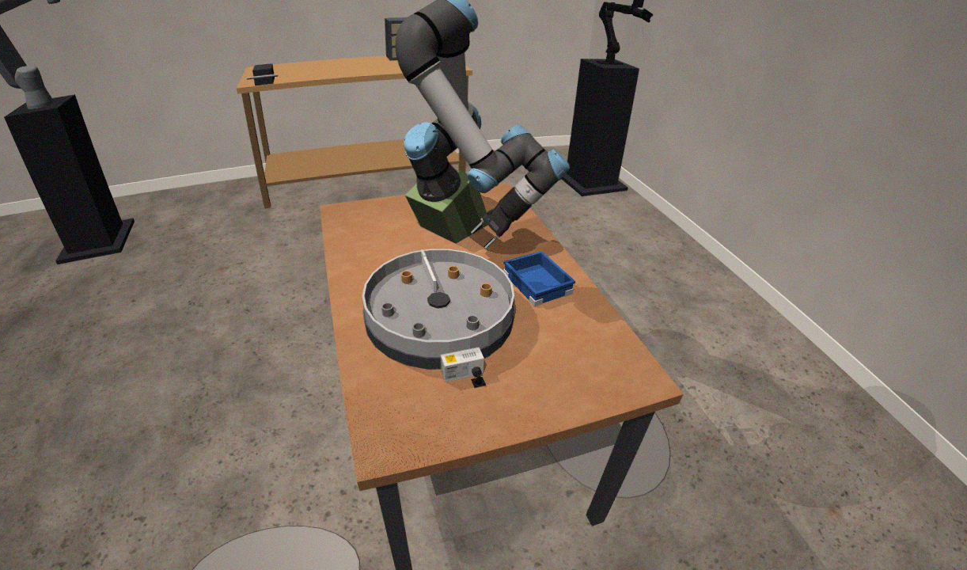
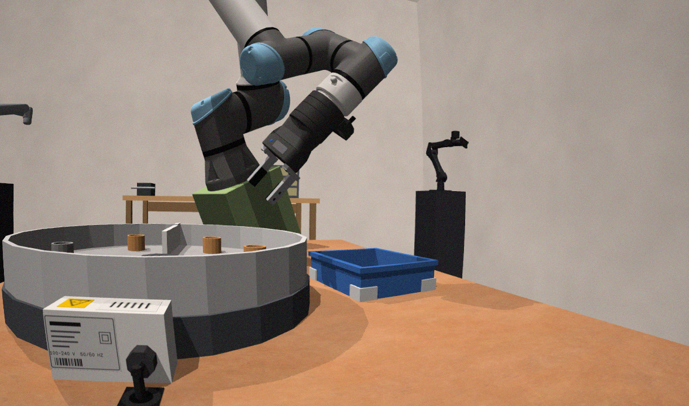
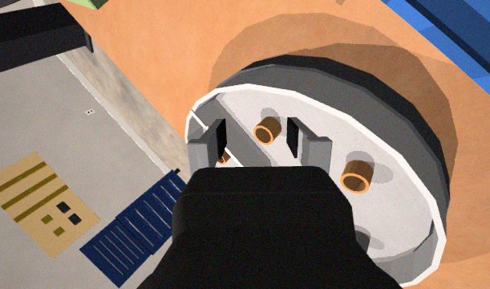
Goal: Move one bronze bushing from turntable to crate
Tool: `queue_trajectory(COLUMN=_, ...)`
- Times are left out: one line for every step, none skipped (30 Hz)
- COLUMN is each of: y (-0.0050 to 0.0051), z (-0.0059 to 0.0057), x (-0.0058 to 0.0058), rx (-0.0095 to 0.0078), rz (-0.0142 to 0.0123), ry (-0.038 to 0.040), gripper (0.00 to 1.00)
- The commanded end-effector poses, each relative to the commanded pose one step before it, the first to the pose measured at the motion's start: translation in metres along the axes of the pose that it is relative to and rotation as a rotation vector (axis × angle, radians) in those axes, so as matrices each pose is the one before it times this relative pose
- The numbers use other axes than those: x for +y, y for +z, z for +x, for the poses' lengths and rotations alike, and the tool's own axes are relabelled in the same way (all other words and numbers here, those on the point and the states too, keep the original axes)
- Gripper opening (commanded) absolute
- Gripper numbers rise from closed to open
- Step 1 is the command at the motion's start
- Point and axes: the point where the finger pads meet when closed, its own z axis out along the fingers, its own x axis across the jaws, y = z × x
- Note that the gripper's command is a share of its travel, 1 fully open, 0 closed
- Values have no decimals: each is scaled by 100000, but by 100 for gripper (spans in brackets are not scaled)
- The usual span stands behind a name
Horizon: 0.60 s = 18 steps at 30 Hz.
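The turntable (image 1: 437, 346) (image 2: 200, 282) (image 3: 329, 86) is a round grey tray with a raised wall. Three bronze bushings stand on it: one bushing (image 1: 407, 277) (image 2: 136, 242) left of the divider, another bushing (image 1: 453, 271) (image 2: 211, 245) (image 3: 269, 130) just right of it, and a third bushing (image 1: 485, 290) (image 2: 254, 247) (image 3: 357, 177) nearest the crate. Three grey bushings stand toward the front, a dark hub (image 1: 419, 330) in the middle. The blue crate (image 1: 521, 279) (image 2: 397, 282) shows no bushing in its visible interior. My gripper (image 1: 483, 236) (image 2: 262, 190) (image 3: 256, 131) is open and empty, tilted, above and behind the turntable.
A thin upright divider (image 1: 430, 271) (image 2: 171, 238) crosses part of the turntable. A white power box (image 1: 462, 365) (image 2: 79, 338) stands against its front. The green robot base (image 1: 448, 212) (image 2: 241, 207) is behind it. White corner brackets hold the crate right of the turntable.
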Motion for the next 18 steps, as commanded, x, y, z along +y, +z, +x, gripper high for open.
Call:
queue_trajectory(y=-28, z=9, x=25, rx=81, rz=-28, ry=68, gripper=100)
queue_trajectory(y=0, z=0, x=0, rx=0, rz=0, ry=0, gripper=100)
queue_trajectory(y=0, z=0, x=0, rx=0, rz=0, ry=0, gripper=100)
queue_trajectory(y=0, z=0, x=0, rx=0, rz=0, ry=0, gripper=100)
queue_trajectory(y=0, z=0, x=0, rx=0, rz=0, ry=0, gripper=100)
queue_trajectory(y=0, z=0, x=0, rx=0, rz=0, ry=0, gripper=100)
queue_trajectory(y=0, z=0, x=0, rx=0, rz=0, ry=0, gripper=100)
queue_trajectory(y=0, z=0, x=0, rx=0, rz=0, ry=0, gripper=100)
queue_trajectory(y=0, z=0, x=0, rx=0, rz=0, ry=0, gripper=100)
queue_trajectory(y=0, z=0, x=0, rx=0, rz=0, ry=0, gripper=100)
queue_trajectory(y=0, z=0, x=0, rx=0, rz=0, ry=0, gripper=100)
queue_trajectory(y=0, z=0, x=0, rx=0, rz=0, ry=0, gripper=100)
queue_trajectory(y=0, z=0, x=0, rx=0, rz=0, ry=0, gripper=100)
queue_trajectory(y=0, z=0, x=0, rx=0, rz=0, ry=0, gripper=100)
queue_trajectory(y=0, z=0, x=0, rx=0, rz=0, ry=0, gripper=100)
queue_trajectory(y=0, z=0, x=0, rx=0, rz=0, ry=0, gripper=100)
queue_trajectory(y=0, z=0, x=0, rx=0, rz=0, ry=0, gripper=100)
queue_trajectory(y=-749, z=-277, x=592, rx=0, rz=0, ry=0, gripper=100)
